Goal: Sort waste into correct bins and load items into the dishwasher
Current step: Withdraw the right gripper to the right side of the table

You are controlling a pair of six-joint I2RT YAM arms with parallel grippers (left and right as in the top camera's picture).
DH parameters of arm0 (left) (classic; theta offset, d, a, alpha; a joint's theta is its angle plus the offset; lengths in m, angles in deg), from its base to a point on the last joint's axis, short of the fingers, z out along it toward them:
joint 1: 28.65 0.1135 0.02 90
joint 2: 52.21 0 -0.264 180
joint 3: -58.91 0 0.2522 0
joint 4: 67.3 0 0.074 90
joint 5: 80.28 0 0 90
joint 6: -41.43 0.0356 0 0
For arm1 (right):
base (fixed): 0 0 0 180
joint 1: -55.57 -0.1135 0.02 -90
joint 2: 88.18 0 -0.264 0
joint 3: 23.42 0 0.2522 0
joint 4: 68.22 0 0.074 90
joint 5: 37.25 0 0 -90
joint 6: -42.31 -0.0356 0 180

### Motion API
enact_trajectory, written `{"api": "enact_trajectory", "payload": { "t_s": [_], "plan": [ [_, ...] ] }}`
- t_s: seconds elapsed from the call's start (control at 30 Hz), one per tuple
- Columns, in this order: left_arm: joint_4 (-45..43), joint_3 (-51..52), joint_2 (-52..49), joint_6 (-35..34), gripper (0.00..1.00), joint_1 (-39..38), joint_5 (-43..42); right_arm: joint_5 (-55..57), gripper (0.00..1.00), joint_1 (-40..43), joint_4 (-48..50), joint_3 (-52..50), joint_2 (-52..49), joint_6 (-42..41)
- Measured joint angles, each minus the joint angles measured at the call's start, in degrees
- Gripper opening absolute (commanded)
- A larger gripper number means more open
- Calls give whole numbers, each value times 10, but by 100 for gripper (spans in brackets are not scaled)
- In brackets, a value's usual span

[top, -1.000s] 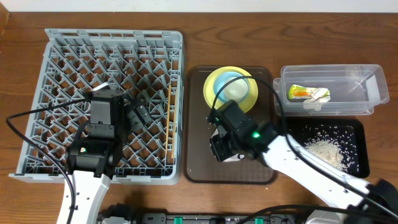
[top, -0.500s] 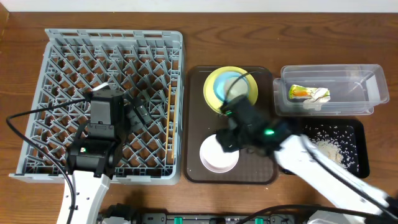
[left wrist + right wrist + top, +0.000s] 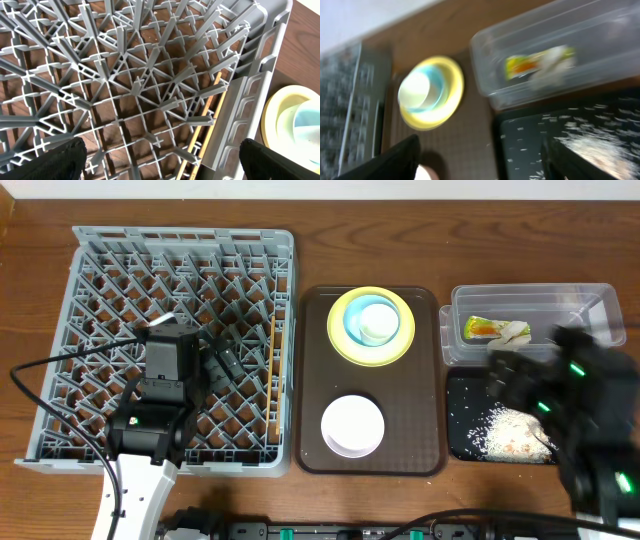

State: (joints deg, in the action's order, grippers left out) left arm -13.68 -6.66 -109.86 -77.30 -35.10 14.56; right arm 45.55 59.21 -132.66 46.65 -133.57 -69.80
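1. The chopsticks (image 3: 272, 345) are laid in the grey rack (image 3: 120, 250) against its right wall, with the long axis running front to back.
2. The wrapper (image 3: 484, 328) is laid in the clear tub (image 3: 530, 305), long axis left to right, with the paper scrap (image 3: 516, 333) at its right end.
3. The left tool (image 3: 160, 150) is held spread and empty over the rack.
4. The right tool (image 3: 480, 155) is seen blurred, spread and empty, by the black tray (image 3: 460, 395).

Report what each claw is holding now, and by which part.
Nothing is held. The left claw stands open above the dish rack; the right claw stands open above the black tray, empty.
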Motion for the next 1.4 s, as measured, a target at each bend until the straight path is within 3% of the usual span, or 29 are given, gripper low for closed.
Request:
{"api": "enact_trajectory", "payload": {
  "t_s": [0.13,0.23,0.5,0.7,0.87,1.07,1.4],
  "plan": [
    [0,0,0,0,99,0,0,14,84,123,-40,1,95,-3],
    [0,0,0,0,99,0,0,23,99,165,-57,2,139,-10],
    [0,0,0,0,99,0,0,26,99,164,-54,3,142,-8],
    [0,0,0,0,99,0,0,-199,99,144,12,3,136,139],
    [0,0,0,0,99,0,0,-302,99,86,16,3,100,194],
    [0,0,0,0,99,0,0,-314,99,11,14,3,53,225],
    [0,0,0,0,99,0,0,-290,99,6,11,3,55,234]
  ]
}}
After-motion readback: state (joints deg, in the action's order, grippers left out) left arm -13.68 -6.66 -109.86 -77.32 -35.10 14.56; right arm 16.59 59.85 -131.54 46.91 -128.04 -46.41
